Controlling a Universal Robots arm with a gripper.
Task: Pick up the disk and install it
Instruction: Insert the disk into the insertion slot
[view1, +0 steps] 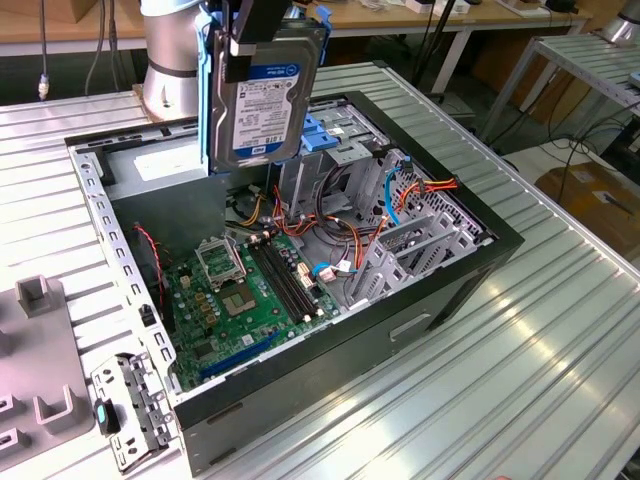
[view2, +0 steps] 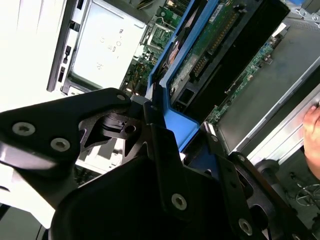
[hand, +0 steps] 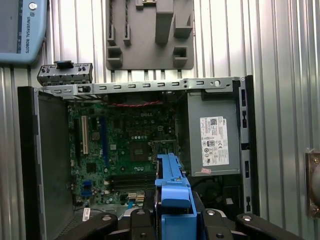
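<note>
The disk (view1: 265, 95), a dark hard drive with a white label and bright blue carrier rails, hangs on edge above the back of the open computer case (view1: 440, 295). My gripper (view1: 246, 62) is shut on its upper part, black fingers clamping the blue rail. In the second wrist view the disk's green circuit side (view2: 210, 42) and blue rail run away from the gripper (view2: 162, 127). The first wrist view looks straight down past the blue carrier (hand: 172, 197) onto the motherboard (hand: 125, 145).
Inside the case are a grey drive cage with a blue latch (view1: 322, 135), orange and light-blue cables (view1: 400, 195) and a power supply (hand: 212, 140). A grey fixture (view1: 40, 350) and a loose front panel (view1: 125, 410) lie at the exterior view's left. A hand (view2: 312, 122) shows beside the case.
</note>
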